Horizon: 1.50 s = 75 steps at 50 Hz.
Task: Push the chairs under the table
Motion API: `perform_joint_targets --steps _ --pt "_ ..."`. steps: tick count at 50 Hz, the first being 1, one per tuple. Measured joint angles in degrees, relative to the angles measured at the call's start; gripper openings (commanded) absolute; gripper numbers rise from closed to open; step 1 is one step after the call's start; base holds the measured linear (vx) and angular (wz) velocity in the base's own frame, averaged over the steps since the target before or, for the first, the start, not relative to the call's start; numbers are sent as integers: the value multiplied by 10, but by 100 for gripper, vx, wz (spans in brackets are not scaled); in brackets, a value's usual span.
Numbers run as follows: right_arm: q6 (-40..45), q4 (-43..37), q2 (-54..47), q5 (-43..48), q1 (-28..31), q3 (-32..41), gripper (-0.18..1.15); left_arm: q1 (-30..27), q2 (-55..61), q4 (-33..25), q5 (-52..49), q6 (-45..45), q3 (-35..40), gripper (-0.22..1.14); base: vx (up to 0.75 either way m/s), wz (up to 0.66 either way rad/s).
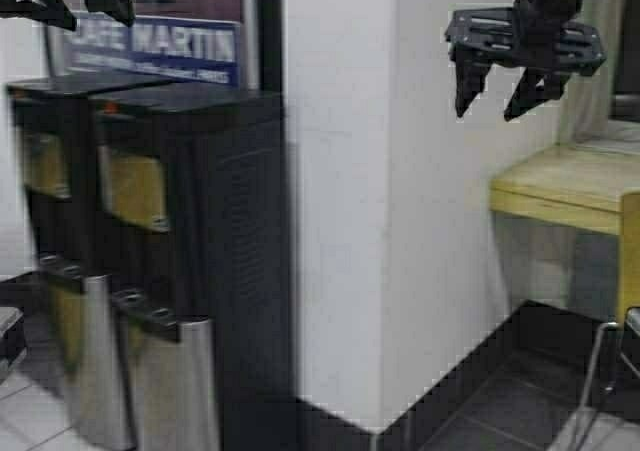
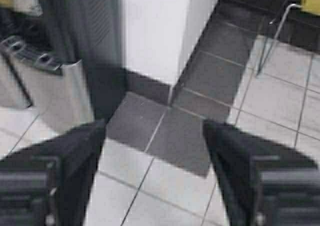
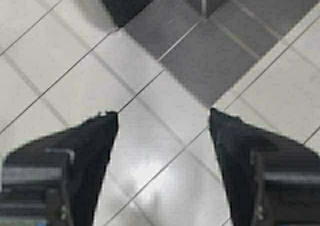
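Note:
The table (image 1: 560, 186), a pale-wood top with a thick yellowish front edge, shows at the right of the high view, beside a white pillar. Just a sliver of one chair (image 1: 630, 261) appears at the far right edge, with thin silver legs (image 1: 600, 361) below it. In the left wrist view that chair's metal leg (image 2: 272, 40) and a yellow corner (image 2: 312, 3) are far off. My right gripper (image 1: 495, 101) hangs open, high in front of the pillar, left of the table. The left gripper (image 1: 90, 13) is raised at the top left, open (image 2: 155, 131). Both grip nothing; the right one (image 3: 164, 118) is over bare floor tiles.
Two black-and-steel bin units (image 1: 150, 251) stand at the left against a wall with a blue sign (image 1: 150, 46). The white pillar (image 1: 390, 221) with dark skirting fills the middle. Pale and dark floor tiles (image 2: 165, 181) lie below the arms.

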<state>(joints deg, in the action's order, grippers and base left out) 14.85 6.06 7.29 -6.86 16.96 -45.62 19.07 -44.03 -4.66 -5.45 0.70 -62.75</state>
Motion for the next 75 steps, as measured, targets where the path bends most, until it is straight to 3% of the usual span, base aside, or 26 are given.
perform_joint_targets --steps 27,75 --pt "-3 9 -6 -13 0 4 90 -14 11 -3 11 -11 -1 93 -37 16" --pt "-1 17 -29 -25 -28 13 90 -13 75 -2 16 -14 -5 93 -17 -36"
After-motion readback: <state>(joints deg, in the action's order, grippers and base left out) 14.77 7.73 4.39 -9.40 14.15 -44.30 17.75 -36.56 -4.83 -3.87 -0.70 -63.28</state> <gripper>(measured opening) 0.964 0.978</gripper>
